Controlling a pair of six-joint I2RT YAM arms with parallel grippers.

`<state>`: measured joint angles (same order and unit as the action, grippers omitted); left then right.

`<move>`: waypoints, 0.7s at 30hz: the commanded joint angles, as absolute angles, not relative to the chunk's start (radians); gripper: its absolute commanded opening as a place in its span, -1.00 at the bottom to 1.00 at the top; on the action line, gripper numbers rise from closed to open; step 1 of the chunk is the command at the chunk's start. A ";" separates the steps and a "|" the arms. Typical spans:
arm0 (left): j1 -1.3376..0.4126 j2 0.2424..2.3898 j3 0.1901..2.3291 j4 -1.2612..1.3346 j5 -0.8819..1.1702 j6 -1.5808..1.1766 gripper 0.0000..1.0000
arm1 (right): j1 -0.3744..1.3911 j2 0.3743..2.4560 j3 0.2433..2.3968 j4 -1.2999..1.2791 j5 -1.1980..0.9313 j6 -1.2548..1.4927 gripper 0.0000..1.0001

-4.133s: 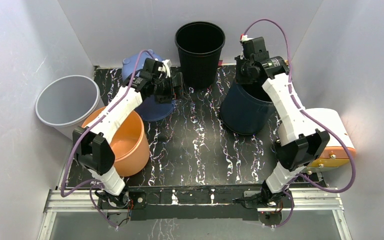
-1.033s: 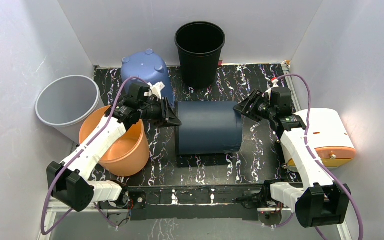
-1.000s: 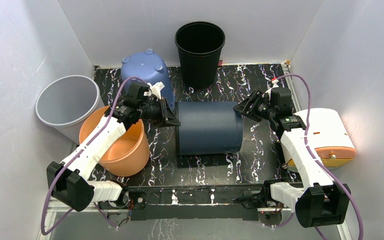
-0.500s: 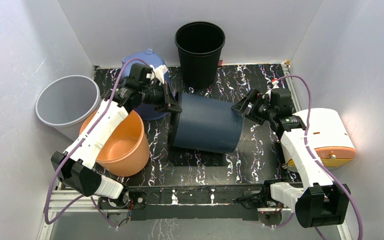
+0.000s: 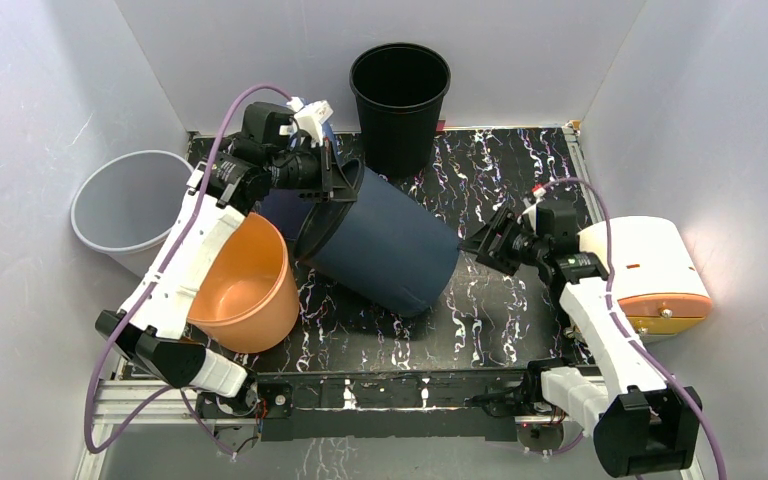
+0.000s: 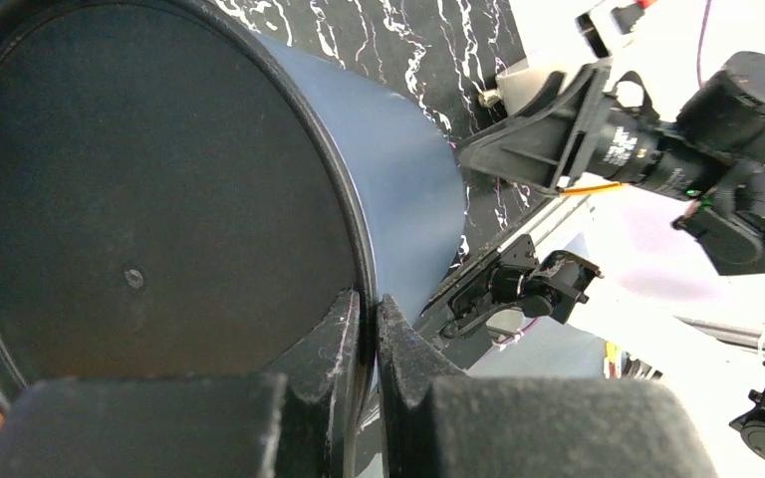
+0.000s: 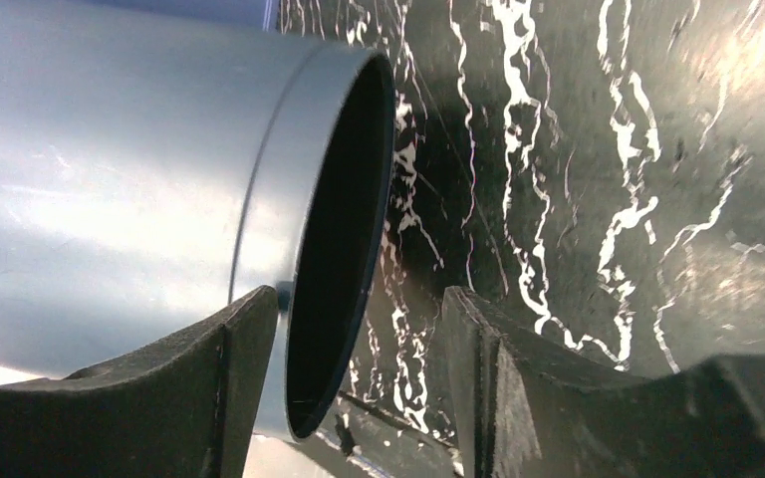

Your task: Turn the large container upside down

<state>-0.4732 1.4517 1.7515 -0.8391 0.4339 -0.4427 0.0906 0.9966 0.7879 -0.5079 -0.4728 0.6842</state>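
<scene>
- The large container (image 5: 380, 245), dark navy, hangs tilted. Its closed base is up at the left gripper (image 5: 335, 180) and its open mouth slopes down toward the right gripper (image 5: 490, 243).
- In the left wrist view the rim around the base (image 6: 149, 199) runs straight between the left fingers (image 6: 334, 344), which are pinched tight on that thin edge, one inside the rim and one on the outer wall.
- The low end of the container sits close over the marbled table (image 5: 520, 170). I cannot tell whether it touches.
- The right gripper's jaws stand wide apart, holding nothing. In its own view the mouth rim (image 7: 344, 199) lies just ahead of them, its lower edge right beside one finger (image 7: 209, 378). Contact cannot be judged.
- Beneath the left gripper's arm sits an orange bucket (image 5: 245, 290), with a grey bin (image 5: 130, 205) beyond it.
- Behind the left jaws stands a black bin (image 5: 400, 90).
</scene>
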 commanded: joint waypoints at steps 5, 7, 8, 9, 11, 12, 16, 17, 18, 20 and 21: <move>-0.619 1.521 1.861 -0.798 0.417 -0.406 -1.00 | 0.110 0.942 0.656 -0.372 -0.569 0.769 0.10; -0.673 1.553 1.898 -0.810 0.388 -0.398 -1.00 | 0.112 0.948 0.660 -0.386 -0.564 0.752 0.09; -0.686 1.565 1.904 -0.805 0.387 -0.401 -1.00 | 0.114 0.956 0.660 -0.394 -0.560 0.743 0.09; -0.698 1.573 1.905 -0.795 0.388 -0.406 -1.00 | 0.115 0.965 0.658 -0.396 -0.560 0.734 0.08; -0.719 1.584 1.898 -0.763 0.396 -0.423 -1.00 | 0.118 0.982 0.649 -0.400 -0.555 0.719 0.07; -0.732 1.588 1.892 -0.751 0.398 -0.430 -1.00 | 0.120 0.989 0.639 -0.396 -0.548 0.717 0.06; -0.779 1.589 1.840 -0.689 0.411 -0.446 -1.00 | 0.126 1.000 0.592 -0.374 -0.515 0.727 0.09; -0.788 1.585 1.817 -0.667 0.419 -0.451 -1.00 | 0.129 1.005 0.583 -0.363 -0.513 0.733 0.10; -0.795 1.582 1.796 -0.652 0.420 -0.459 -1.00 | 0.131 1.011 0.578 -0.355 -0.513 0.737 0.10; -0.805 1.579 1.757 -0.633 0.421 -0.472 -1.00 | 0.137 1.023 0.577 -0.345 -0.505 0.737 0.10; -0.807 1.579 1.741 -0.634 0.419 -0.475 -1.00 | 0.140 1.030 0.580 -0.341 -0.504 0.737 0.11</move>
